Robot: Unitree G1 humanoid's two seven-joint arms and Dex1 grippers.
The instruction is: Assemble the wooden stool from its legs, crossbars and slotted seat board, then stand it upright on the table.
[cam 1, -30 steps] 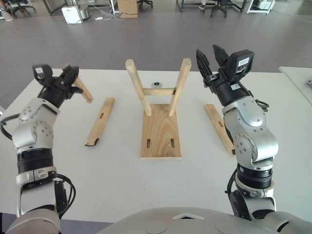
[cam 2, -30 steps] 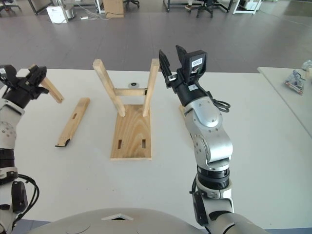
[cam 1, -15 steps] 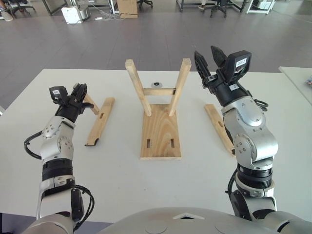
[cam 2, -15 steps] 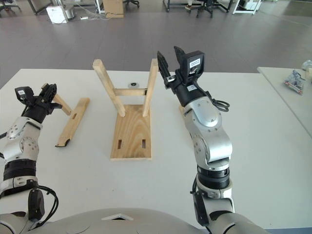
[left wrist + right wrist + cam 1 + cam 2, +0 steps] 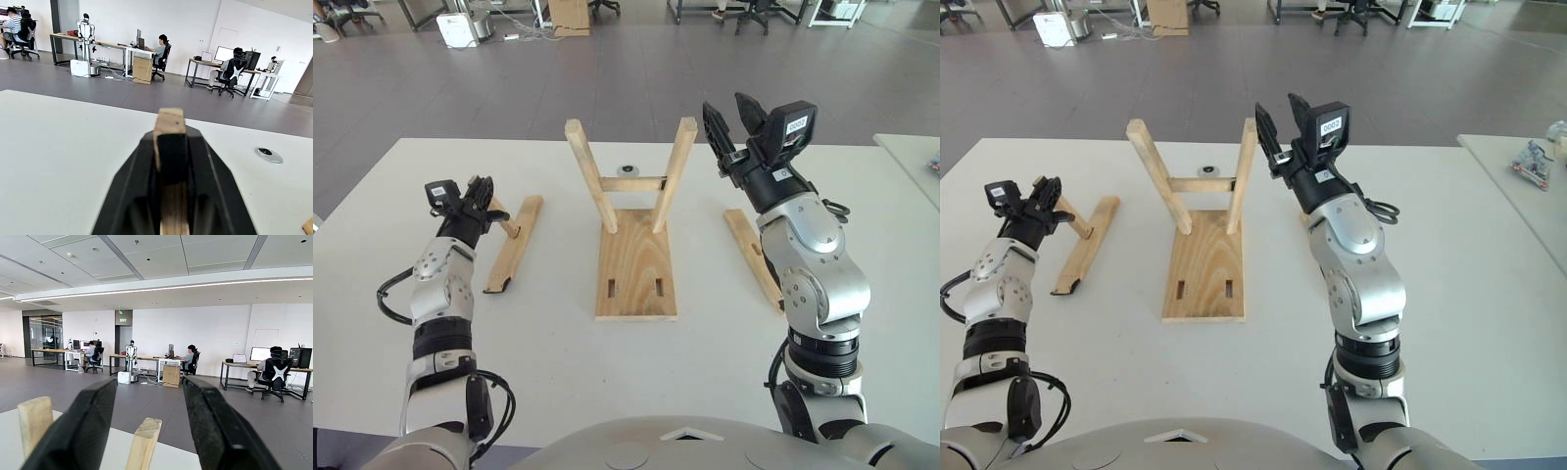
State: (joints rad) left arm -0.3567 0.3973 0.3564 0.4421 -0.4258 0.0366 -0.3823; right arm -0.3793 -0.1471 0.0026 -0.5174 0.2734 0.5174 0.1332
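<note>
L gripper [image 5: 480, 201], frame left, clamped on crossbar [image 5: 169, 122]. R gripper [image 5: 729, 110], upper right, jaws apart, empty. Seat board [image 5: 636, 264] at centre, two legs [image 5: 590, 176] fitted. Advise: square crossbar to loose leg [image 5: 515, 242] slot.

Free table [image 5: 705, 362] surface across the lower frame, upturned seat board [image 5: 636, 266] with two raised legs [image 5: 592, 181] blocking the centre, loose leg [image 5: 515, 243] lying centre left, second loose leg [image 5: 744, 240] centre right, open lanes between them
</note>
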